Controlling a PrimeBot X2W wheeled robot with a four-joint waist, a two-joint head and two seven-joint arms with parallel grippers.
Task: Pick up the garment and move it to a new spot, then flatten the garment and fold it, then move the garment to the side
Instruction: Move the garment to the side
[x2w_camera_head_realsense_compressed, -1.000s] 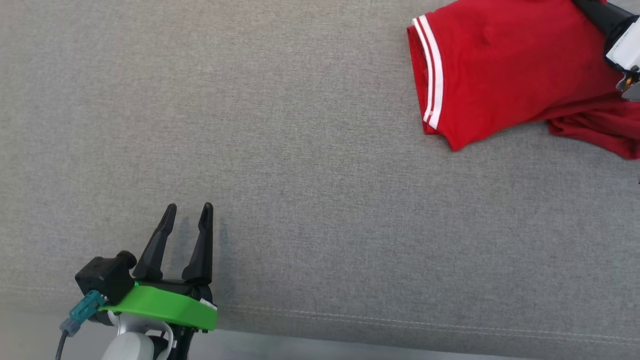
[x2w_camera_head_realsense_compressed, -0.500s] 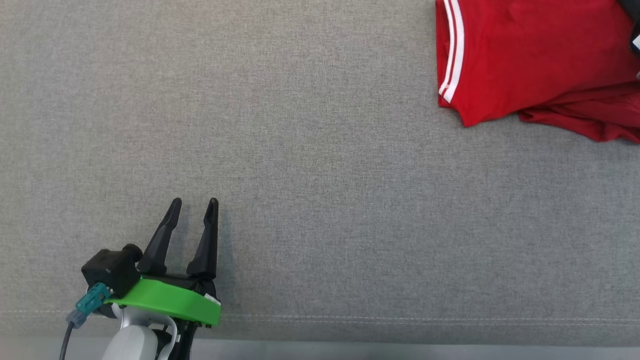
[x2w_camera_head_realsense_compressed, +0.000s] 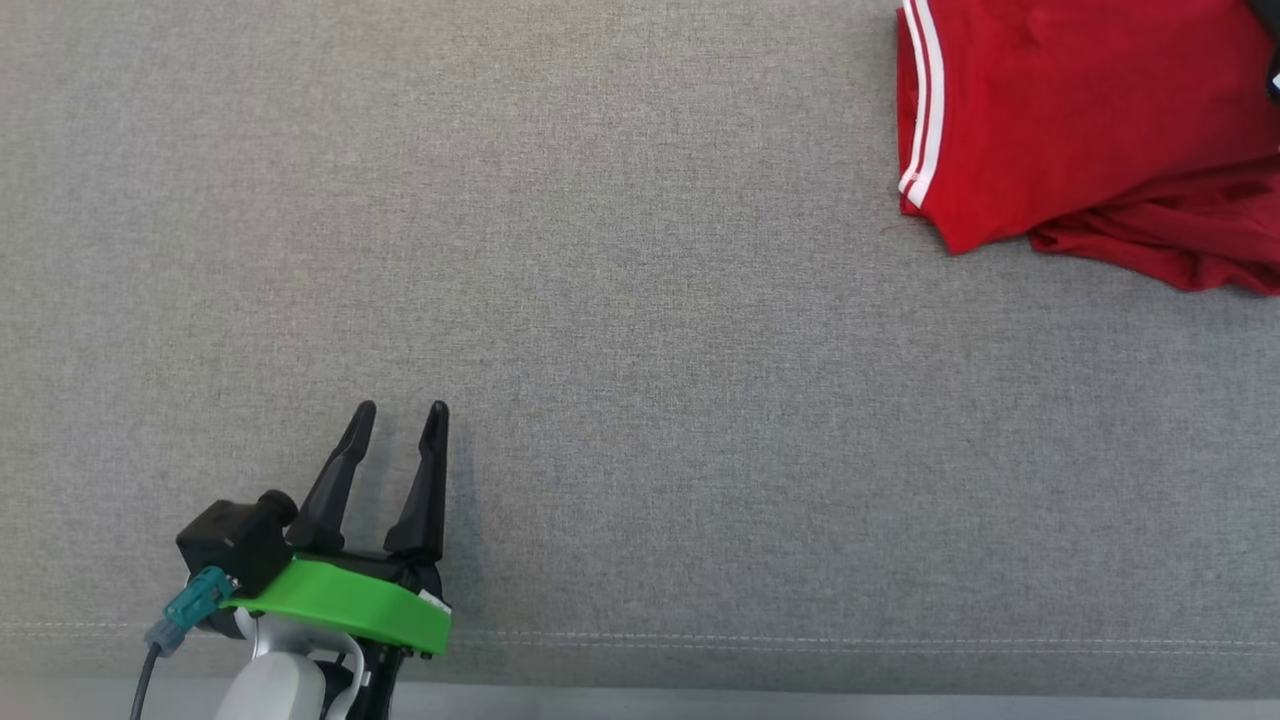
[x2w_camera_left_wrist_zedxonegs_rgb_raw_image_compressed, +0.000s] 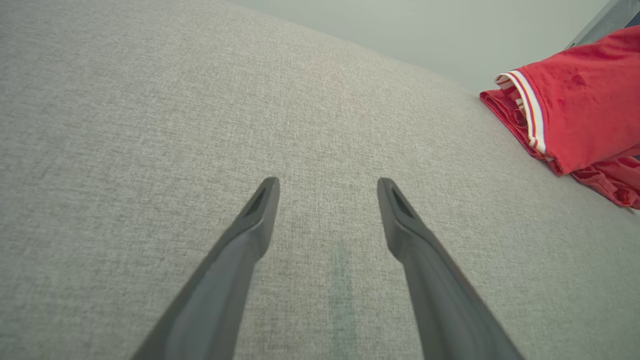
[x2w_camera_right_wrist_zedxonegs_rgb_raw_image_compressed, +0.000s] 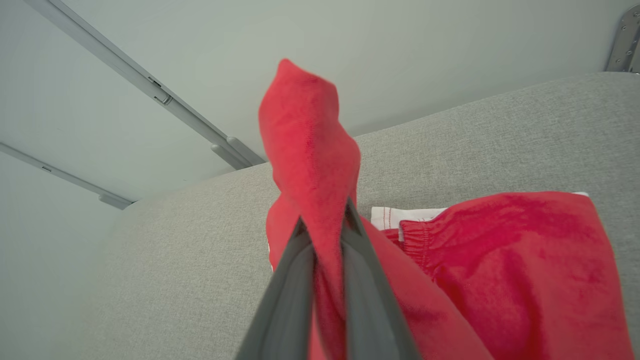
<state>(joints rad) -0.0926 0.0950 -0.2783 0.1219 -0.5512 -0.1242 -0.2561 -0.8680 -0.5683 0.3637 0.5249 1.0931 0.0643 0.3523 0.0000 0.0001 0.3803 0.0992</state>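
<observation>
Surface: grey woven cloth covers the counter (x2w_camera_head_realsense_compressed: 640, 300), flat and smooth, with a stitched seam (x2w_camera_head_realsense_compressed: 800, 640) running just inside its near edge.
Room: a pale grey-green wall (x2w_camera_right_wrist_zedxonegs_rgb_raw_image_compressed: 400, 50) rises behind the counter, crossed by slanting metal rails (x2w_camera_right_wrist_zedxonegs_rgb_raw_image_compressed: 150, 85). A metal bracket (x2w_camera_right_wrist_zedxonegs_rgb_raw_image_compressed: 622, 40) sits at the top right corner of the right wrist view.
Garment: the garment (x2w_camera_head_realsense_compressed: 1080, 110) is red knit, loosely bunched in folds rather than spread out. Two white stripes (x2w_camera_head_realsense_compressed: 925, 100) run along one hem, and a small white patch (x2w_camera_right_wrist_zedxonegs_rgb_raw_image_compressed: 405, 217) shows among the folds.
Garment's place: it lies on the far right of the counter in the head view and runs off the top and right of that view. Its lower folds rest on the grey cloth.
Right gripper: the right gripper (x2w_camera_right_wrist_zedxonegs_rgb_raw_image_compressed: 325, 220) is clamped on a fold of the garment, which stands up in a peak above the fingertips.
Left gripper: the left gripper (x2w_camera_head_realsense_compressed: 401, 410) has its fingers apart and holds nothing. It is low over the counter close to the near edge, well apart from the garment (x2w_camera_left_wrist_zedxonegs_rgb_raw_image_compressed: 580, 115).
Open room: a wide stretch of grey cloth lies between the left gripper (x2w_camera_left_wrist_zedxonegs_rgb_raw_image_compressed: 327, 182) and the striped hem.
</observation>
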